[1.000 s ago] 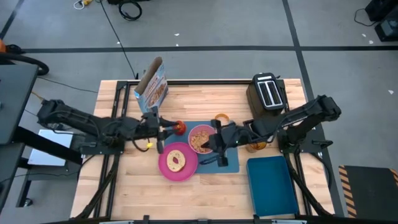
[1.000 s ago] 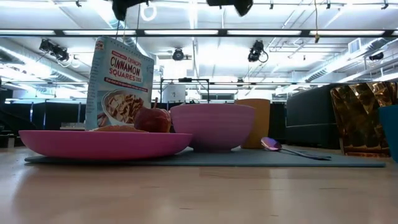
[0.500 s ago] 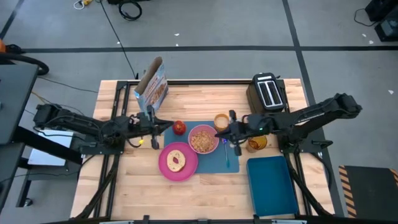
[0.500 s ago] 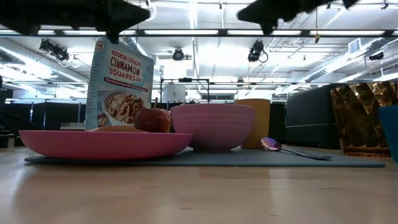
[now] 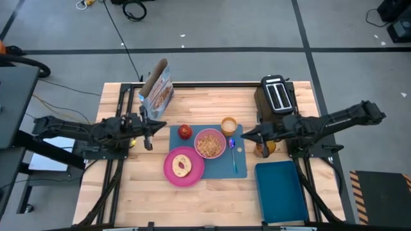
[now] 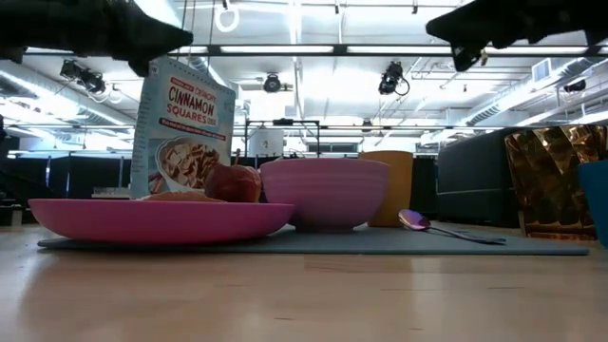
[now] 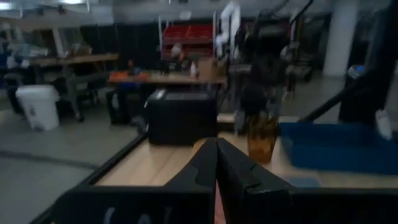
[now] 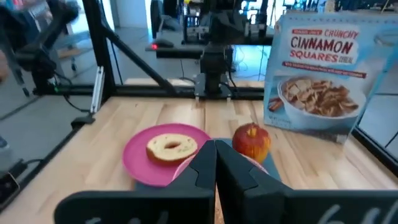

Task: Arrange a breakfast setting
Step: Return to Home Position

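Observation:
The blue mat [image 5: 218, 168] lies mid-table. On it rest the pink bowl [image 5: 210, 144] holding cereal, the amber cup [image 5: 228, 124], the red apple [image 5: 185, 131] and the blue-purple spoon [image 5: 233, 153]. The pink plate [image 5: 183, 166] overlaps the mat's near left corner and carries the bagel [image 5: 182, 165]. My left gripper [image 5: 157, 126] is shut and empty, left of the apple and above the table. My right gripper [image 5: 244, 134] is shut and empty, right of the cup. The right wrist view shows the bagel [image 8: 169, 147] and the apple [image 8: 252, 140].
A cinnamon cereal box [image 5: 156, 95] stands at the far left. The black toaster [image 5: 277, 95] stands at the far right. A dark blue tray [image 5: 280, 191] lies near right. An amber jar [image 5: 264, 147] stands between the toaster and the tray, under my right arm.
Both arms have drawn back from the setting. My left gripper has gone from beside the apple toward the table's left edge. My right gripper has gone from over the bowl and spoon toward the right edge. The plate, bowl, apple, cup and spoon have stayed in place.

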Controlling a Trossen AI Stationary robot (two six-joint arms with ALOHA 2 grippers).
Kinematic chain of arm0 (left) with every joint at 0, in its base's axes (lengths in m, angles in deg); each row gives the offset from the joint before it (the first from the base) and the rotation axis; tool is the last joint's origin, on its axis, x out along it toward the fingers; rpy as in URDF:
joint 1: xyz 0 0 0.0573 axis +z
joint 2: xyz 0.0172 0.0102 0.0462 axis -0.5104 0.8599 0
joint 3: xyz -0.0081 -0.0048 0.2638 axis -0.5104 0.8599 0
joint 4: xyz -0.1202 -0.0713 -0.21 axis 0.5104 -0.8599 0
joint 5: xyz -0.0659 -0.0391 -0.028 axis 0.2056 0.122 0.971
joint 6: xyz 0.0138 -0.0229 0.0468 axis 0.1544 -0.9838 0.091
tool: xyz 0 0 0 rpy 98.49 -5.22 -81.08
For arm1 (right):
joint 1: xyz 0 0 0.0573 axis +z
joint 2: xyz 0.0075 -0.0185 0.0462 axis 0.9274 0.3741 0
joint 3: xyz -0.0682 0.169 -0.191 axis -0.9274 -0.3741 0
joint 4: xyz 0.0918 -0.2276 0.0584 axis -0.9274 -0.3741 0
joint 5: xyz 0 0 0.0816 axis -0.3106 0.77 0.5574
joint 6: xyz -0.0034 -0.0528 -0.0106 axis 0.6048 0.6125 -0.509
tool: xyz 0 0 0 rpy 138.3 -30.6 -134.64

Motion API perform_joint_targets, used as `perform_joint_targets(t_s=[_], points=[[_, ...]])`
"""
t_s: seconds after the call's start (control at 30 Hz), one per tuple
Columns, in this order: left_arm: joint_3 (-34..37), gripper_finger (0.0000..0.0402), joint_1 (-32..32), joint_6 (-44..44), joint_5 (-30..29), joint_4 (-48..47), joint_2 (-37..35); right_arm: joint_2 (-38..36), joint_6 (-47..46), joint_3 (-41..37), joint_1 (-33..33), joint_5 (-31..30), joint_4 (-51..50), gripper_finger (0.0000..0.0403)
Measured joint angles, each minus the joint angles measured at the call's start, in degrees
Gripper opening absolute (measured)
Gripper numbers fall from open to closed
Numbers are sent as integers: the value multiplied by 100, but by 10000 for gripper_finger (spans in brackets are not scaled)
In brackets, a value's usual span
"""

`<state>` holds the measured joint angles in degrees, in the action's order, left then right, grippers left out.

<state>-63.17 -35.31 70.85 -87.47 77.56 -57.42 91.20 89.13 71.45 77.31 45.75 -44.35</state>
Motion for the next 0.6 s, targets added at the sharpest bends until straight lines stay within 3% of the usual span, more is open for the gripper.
perform_joint_targets(t_s=[0.27,0.6], points=[[842,11,6,-6,354,354,-887,-844,54,-1189,-11,6,1192,8],[955,11,6,-32,189,-421,-1778,-1991,-246,-1669,-118,187,787,8]])
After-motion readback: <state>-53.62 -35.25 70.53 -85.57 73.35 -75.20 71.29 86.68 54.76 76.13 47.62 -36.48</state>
